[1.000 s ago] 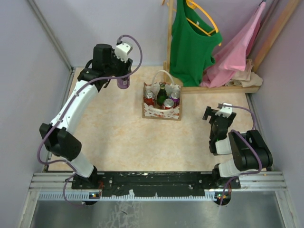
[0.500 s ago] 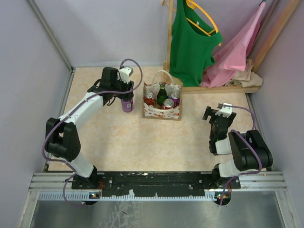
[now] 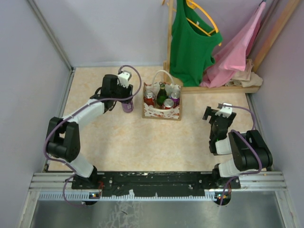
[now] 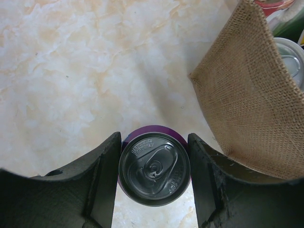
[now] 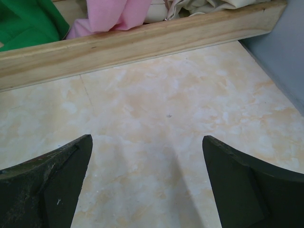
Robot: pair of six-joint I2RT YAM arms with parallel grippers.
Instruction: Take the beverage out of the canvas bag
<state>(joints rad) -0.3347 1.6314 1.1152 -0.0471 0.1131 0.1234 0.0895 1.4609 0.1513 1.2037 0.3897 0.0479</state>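
Left gripper (image 4: 153, 154) clamped on purple can (image 4: 154, 170) (base hidden), beside canvas bag (image 3: 162, 113), right gripper (image 5: 147, 142) spread.

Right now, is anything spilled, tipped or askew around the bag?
Nothing stands out. The purple can is upright in the left gripper beside the canvas bag; the bag stands square, drinks inside upright, no liquid on the table.

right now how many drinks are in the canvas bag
4 in the canvas bag: red can at left, green bottle centre back, purple can at right, second red can near front. More may hide beneath.
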